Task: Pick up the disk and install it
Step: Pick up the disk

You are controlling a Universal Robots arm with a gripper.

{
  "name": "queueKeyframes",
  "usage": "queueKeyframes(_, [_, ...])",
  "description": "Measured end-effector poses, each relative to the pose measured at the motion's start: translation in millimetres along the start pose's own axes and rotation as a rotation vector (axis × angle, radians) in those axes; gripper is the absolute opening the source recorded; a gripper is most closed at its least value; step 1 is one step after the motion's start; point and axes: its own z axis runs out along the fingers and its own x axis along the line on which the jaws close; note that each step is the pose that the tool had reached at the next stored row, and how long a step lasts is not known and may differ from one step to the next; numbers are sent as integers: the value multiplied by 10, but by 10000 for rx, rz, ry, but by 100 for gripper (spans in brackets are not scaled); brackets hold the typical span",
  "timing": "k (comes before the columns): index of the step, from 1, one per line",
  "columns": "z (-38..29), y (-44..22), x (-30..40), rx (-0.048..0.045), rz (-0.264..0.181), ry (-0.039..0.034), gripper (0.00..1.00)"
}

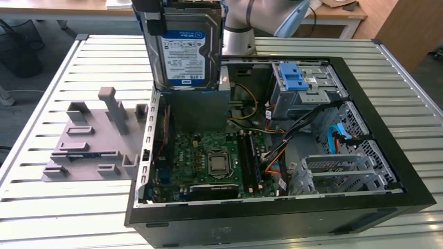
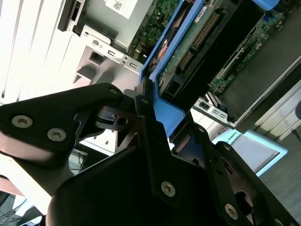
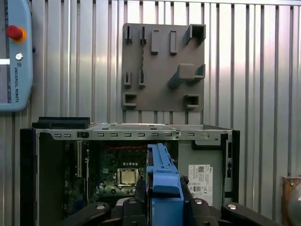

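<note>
Gripper point(image 2: 141, 101) is clamped on the disk point(image 1: 183, 49), its black jaws pinching one end of the blue bracket point(image 3: 162, 176) that frames the drive. Holding it by that end leaves the long metal body free, which I judge suits sliding it into a bay edge-first.

In the exterior view the disk hangs upright in the air, label facing the camera. It is above the far corner of the open computer case point(image 1: 277, 223) on the exterior view's left, and clear of the grey metal box point(image 1: 197, 109) below it. It touches nothing but the gripper, so the pick-up is done and the install is not.

The grey metal cage point(image 1: 301, 83) with its blue latch point(image 1: 294, 75) sits inside the case toward the exterior view's right, well apart from the disk. The motherboard point(image 1: 215, 155) lies flat on the case floor between them.

Just beside the case, on the exterior view's left, a grey moulded plate point(image 1: 90, 140) with posts and slots rests on the slatted table point(image 1: 41, 218). It looks like a stand for parts.
</note>
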Motion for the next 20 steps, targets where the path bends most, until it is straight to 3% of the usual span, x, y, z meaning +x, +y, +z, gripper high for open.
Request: queueKeyframes(20, [-6,-297,144,0,-1,0,36])
